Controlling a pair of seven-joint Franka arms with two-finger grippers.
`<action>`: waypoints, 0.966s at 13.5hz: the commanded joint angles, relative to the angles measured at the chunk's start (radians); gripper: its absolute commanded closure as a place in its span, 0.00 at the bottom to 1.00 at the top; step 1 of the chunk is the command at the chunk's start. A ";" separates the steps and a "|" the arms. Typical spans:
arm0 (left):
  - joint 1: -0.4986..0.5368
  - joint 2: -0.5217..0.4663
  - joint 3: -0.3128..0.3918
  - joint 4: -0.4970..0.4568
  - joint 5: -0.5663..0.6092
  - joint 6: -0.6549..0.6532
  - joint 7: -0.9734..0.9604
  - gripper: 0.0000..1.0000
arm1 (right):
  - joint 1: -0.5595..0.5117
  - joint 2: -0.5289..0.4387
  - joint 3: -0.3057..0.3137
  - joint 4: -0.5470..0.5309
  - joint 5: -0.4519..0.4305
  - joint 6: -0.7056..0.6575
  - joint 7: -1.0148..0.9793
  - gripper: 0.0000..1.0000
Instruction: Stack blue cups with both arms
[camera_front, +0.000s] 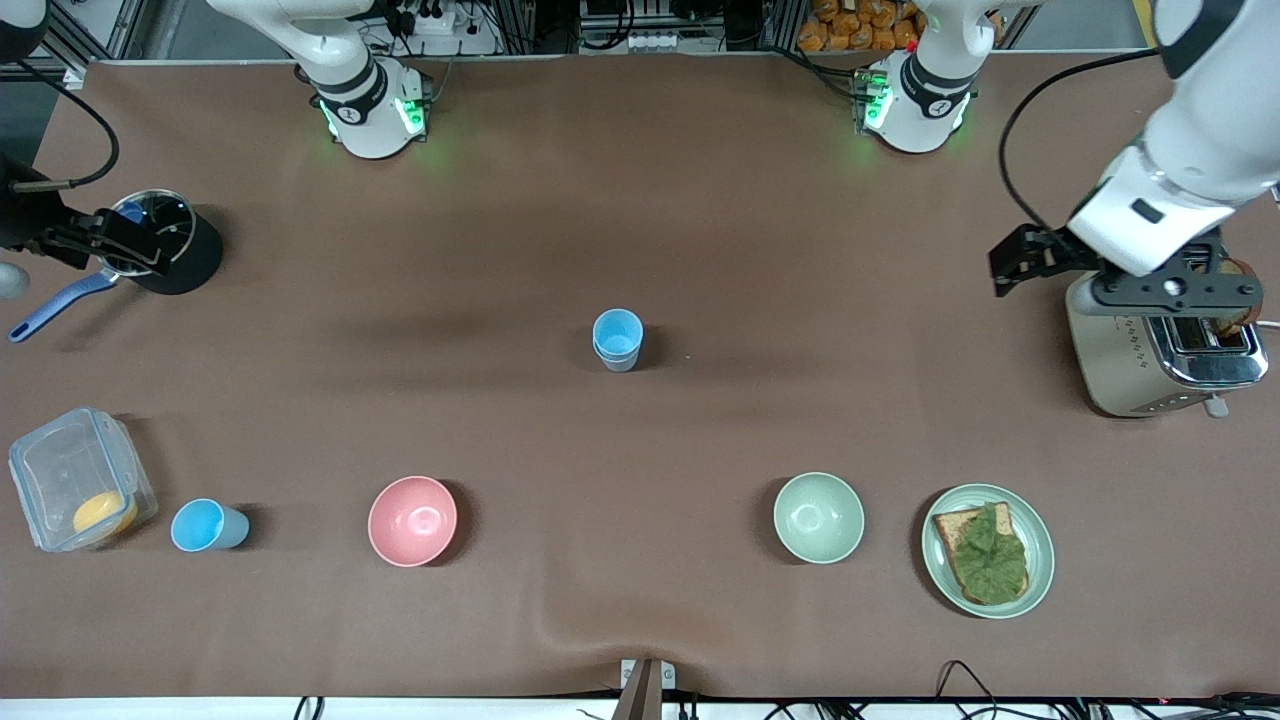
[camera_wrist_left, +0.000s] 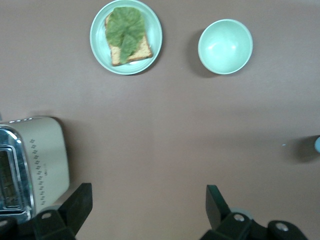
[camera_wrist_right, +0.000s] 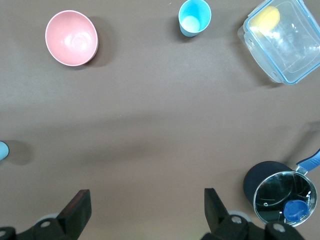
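Note:
Two blue cups (camera_front: 617, 340) stand nested at the table's middle, the sky-blue one inside the paler one. Their edge shows in the left wrist view (camera_wrist_left: 317, 145) and the right wrist view (camera_wrist_right: 2, 150). A third sky-blue cup (camera_front: 205, 525) stands near the front camera at the right arm's end, also seen in the right wrist view (camera_wrist_right: 194, 17). My left gripper (camera_front: 1172, 292) is open and empty (camera_wrist_left: 148, 197), up over the toaster. My right gripper (camera_front: 120, 245) is open and empty (camera_wrist_right: 146, 200), up over the black pot.
The black pot (camera_front: 165, 240) with a blue handle has a glass lid with a blue knob on it. A clear container (camera_front: 80, 490) stands beside the third cup. A pink bowl (camera_front: 412, 520), a green bowl (camera_front: 818, 517), a plate with toast (camera_front: 988, 550) and a toaster (camera_front: 1160, 350) are also here.

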 joint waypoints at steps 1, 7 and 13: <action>-0.055 -0.040 0.092 -0.040 -0.029 -0.016 0.063 0.00 | -0.014 0.006 0.015 0.017 -0.013 -0.017 0.009 0.00; -0.047 -0.036 0.083 -0.015 -0.029 -0.019 0.041 0.00 | -0.014 0.005 0.018 0.019 -0.013 -0.019 0.007 0.00; -0.024 -0.056 0.094 -0.014 -0.028 -0.071 -0.035 0.00 | -0.011 0.003 0.018 0.019 -0.013 -0.036 0.009 0.00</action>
